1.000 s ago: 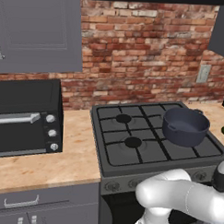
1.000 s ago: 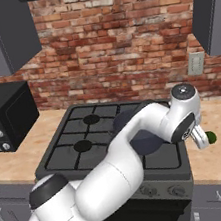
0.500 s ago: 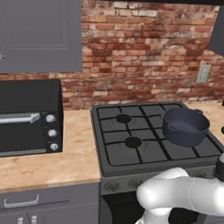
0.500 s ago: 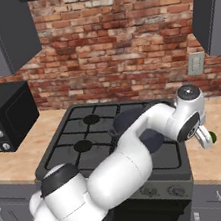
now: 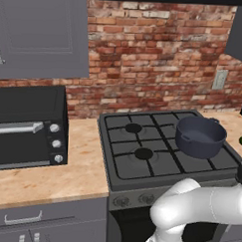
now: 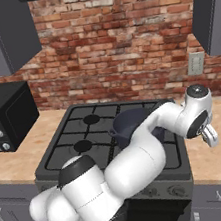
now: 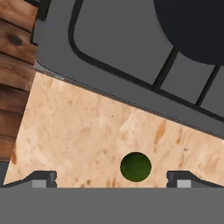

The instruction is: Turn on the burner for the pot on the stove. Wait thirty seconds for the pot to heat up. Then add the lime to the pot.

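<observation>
The arm has swung further right over the counter (image 7: 87, 131). Its jaws stand wide and empty above the lime (image 7: 135, 166), beside the stove (image 7: 131, 65).

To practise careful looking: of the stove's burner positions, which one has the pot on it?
The pot sits on the stove's near right grate section. The two left burners show bare round black caps.

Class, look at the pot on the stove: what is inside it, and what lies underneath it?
The pot looks empty inside, though its floor is dark. It sits on the stove grate; the burner beneath is covered. The lime lies on the counter beside.
</observation>
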### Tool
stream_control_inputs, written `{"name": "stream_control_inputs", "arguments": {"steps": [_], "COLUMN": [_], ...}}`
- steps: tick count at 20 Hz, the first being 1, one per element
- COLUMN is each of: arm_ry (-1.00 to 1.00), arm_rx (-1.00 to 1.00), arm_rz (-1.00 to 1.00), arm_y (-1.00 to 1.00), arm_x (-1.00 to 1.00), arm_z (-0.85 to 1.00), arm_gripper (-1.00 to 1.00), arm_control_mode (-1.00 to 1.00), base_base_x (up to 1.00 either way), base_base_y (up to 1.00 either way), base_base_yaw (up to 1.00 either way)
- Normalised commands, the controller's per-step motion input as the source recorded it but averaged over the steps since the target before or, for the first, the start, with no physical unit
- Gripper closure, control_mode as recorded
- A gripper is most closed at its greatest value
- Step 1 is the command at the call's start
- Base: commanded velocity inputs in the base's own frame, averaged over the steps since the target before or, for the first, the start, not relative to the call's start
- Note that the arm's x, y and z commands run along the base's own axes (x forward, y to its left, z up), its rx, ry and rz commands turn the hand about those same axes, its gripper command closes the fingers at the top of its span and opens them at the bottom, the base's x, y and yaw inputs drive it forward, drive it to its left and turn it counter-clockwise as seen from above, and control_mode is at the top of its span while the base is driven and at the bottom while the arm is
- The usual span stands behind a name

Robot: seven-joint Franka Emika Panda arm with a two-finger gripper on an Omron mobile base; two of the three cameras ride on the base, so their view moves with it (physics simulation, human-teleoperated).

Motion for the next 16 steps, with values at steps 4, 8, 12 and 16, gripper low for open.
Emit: {"name": "stream_control_inputs", "arguments": {"steps": [4,8,12,16], "arm_ry": [0.04,0.00,0.00,0.00], "arm_rx": [0.00,0.00,0.02,0.02], "arm_rz": [0.00,0.00,0.00,0.00], "arm_y": [-0.12,-0.12,-0.11,-0.06], "arm_x": [0.24,0.25,0.22,0.20], "arm_z": [-0.23,-0.26,-0.21,-0.26], "arm_gripper": [-1.00,-1.00,-1.00,-1.00], "arm_control_mode": [-1.00,-1.00,-1.00,-1.00], "base_base_x": [0.00,0.00,0.00,0.00], "base_base_y": [0.00,0.00,0.00,0.00], "base_base_yaw": [0.00,0.00,0.00,0.00]}}
